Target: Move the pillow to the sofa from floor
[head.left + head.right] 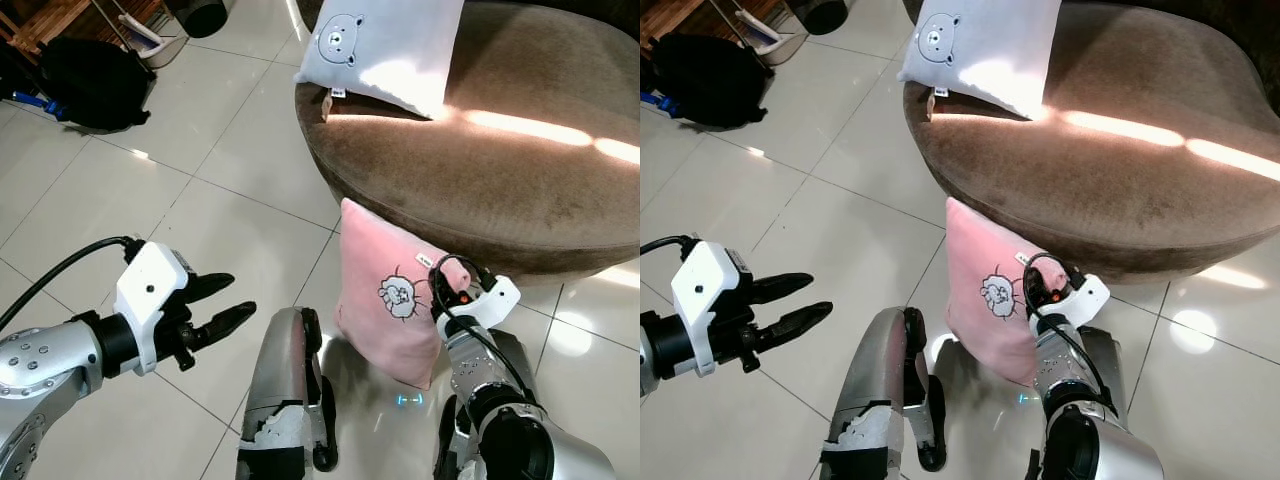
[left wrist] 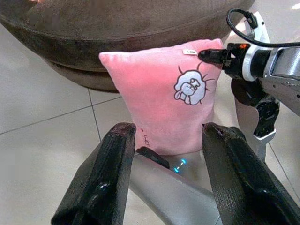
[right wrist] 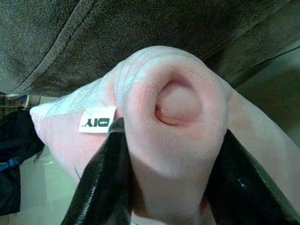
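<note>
Tiled floor [image 1: 230,200] — right gripper [image 3: 168,187] pinches pink pillow [image 1: 385,300] corner.

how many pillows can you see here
2: a pink pillow standing on the floor against the brown sofa, its top corner pinched by the right tool; and a light blue pillow lying on the sofa. Others may be out of frame.

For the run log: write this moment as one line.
right gripper: shut on pink pillow top corner | pillow: standing on floor against brown sofa | left gripper: open, apart from pillow | step: lift not yet done
</note>
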Motion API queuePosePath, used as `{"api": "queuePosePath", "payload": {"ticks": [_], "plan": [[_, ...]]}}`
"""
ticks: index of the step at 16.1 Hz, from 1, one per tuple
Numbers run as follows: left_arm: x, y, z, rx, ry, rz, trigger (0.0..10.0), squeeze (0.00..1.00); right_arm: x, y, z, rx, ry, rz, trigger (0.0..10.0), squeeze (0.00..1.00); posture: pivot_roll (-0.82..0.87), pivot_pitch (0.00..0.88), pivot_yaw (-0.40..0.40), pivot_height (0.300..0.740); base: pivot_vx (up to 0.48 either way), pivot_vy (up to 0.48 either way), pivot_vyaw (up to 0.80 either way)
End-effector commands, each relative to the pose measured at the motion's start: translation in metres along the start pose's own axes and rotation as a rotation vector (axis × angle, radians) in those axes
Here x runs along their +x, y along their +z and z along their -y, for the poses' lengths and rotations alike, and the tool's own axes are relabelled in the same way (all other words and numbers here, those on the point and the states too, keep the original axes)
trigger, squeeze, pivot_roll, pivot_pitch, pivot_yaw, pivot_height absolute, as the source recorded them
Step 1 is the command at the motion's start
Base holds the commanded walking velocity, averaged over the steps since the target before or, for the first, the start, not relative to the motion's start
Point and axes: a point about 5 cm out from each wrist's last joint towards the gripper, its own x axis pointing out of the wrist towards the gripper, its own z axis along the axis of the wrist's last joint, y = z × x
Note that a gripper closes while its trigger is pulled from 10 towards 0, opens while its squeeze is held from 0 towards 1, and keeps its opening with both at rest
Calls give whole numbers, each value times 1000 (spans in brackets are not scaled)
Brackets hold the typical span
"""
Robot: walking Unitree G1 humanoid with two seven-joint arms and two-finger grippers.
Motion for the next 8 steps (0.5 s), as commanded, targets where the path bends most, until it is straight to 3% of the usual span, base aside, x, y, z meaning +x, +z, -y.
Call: {"api": "queuePosePath", "payload": {"ticks": [1,8], "plan": [[-4,-2,1,0,-2,-23,10000,0,-7,-18,4,28,-14,-47,0,0,421,312,250,536,0,0,0],[-4,-3,2,-2,-2,-28,10000,0,-8,-19,5,57,-10,-41,0,0,422,312,249,536,0,0,0]]}}
